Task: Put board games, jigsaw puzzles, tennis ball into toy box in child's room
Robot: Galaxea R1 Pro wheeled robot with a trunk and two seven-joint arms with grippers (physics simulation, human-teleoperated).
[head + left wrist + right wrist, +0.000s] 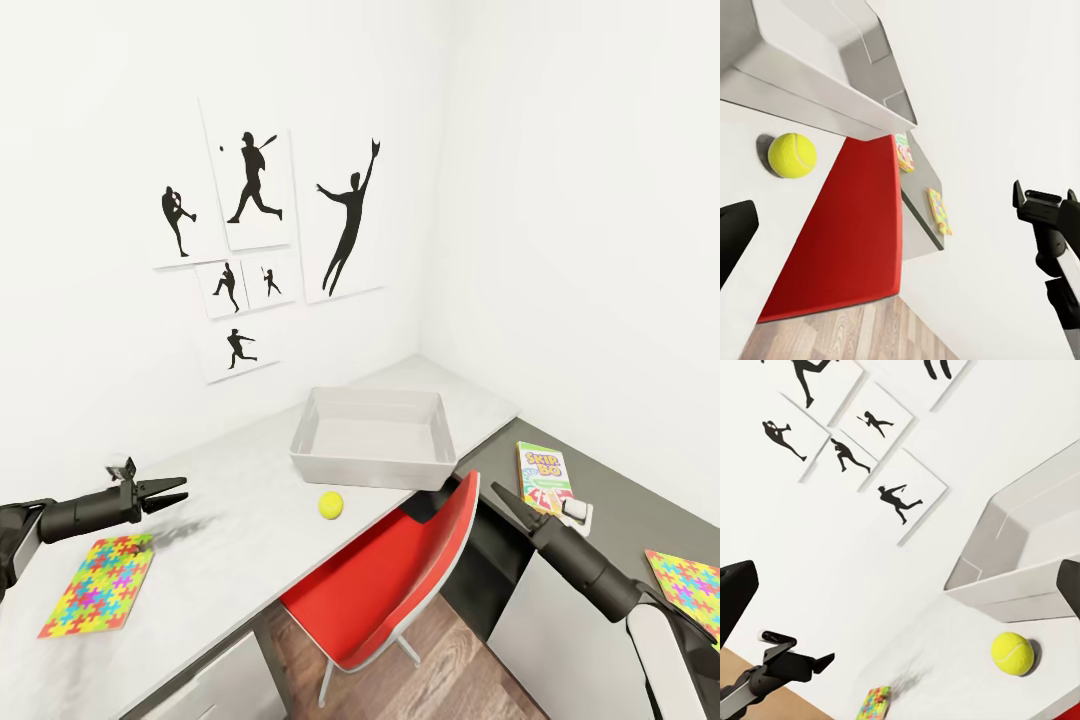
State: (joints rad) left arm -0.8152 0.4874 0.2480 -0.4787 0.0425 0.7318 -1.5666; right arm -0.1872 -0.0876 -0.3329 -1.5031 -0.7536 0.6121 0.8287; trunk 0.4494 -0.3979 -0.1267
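Toy box: set empty on the table, long axis running along the wall.
Tennis ball: just in front of it.
Jigsaw puzzle: laid flat under the left gripper.
Left gripper: spread, nothing held.
Right gripper: spread, nothing held.

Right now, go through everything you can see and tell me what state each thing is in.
Toy box: upright, empty.
Tennis ball: loose on the table, in front of the box.
Left jigsaw puzzle: flat on the table.
Right jigsaw puzzle: flat.
Skip-Bo game: flat, closed.
Red chair: pushed under the table.
Left hand: open, empty.
Right hand: open, empty.
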